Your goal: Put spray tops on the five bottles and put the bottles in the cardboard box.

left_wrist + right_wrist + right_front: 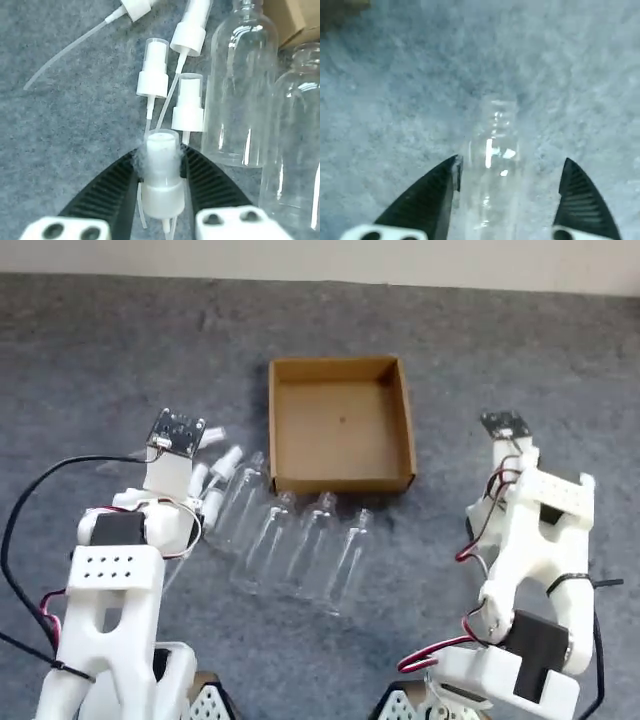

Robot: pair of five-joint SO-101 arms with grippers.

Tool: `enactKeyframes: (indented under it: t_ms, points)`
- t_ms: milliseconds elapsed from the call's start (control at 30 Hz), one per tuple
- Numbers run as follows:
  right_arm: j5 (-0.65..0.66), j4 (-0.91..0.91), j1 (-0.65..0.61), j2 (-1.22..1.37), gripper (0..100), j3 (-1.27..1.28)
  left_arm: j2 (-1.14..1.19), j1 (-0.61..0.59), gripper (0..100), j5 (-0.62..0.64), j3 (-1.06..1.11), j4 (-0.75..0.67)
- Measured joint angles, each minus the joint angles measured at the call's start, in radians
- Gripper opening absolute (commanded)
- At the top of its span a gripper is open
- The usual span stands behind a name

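Note:
My left gripper (161,152) is shut on a white spray top (161,180) with a clear cap, held just above the carpet. More spray tops (152,75) (189,102) lie just beyond it, beside two clear bottles (245,80) (295,140). In the high view several clear bottles (300,540) lie in a row in front of the open cardboard box (340,480), with the left gripper (205,505) at the row's left end. My right gripper (510,167) is open, its fingers either side of a clear bottle (492,160) on the carpet.
Grey carpet covers the table. The cardboard box (410,430) has nothing in it. Loose spray tops (222,462) with long dip tubes lie left of the box. The right arm (530,530) stands right of the box, over a clear bottle.

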Motion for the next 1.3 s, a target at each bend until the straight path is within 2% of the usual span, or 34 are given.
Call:
enactKeyframes:
  t_ms: [200,367,500,600,767,1033,1167,1300]
  points:
    - [0.126,0.025,0.000,0.000,24.9,-0.002,0.000,0.002,0,0.000,0.000,0.000]
    - [0.153,0.028,0.000,0.005,24.9,0.008,0.000,0.005,0,0.000,0.000,0.000]
    - [0.153,0.026,0.000,0.094,24.7,0.008,0.000,0.005,0,0.000,0.000,0.000]
    - [0.153,0.026,0.000,0.146,19.3,0.008,0.000,0.005,0,0.000,0.000,0.000]
    - [0.153,0.026,0.000,0.147,11.8,0.008,0.000,0.005,0,0.000,0.000,0.000]
    - [0.153,0.026,0.000,0.091,7.7,0.008,0.000,0.005,0,0.000,0.002,0.000]
    - [0.135,-0.002,0.060,0.061,7.7,0.005,0.000,0.005,0,0.000,0.005,0.000]
    - [0.054,-0.032,0.155,0.133,7.7,-0.092,0.000,0.005,0,0.000,0.005,0.000]
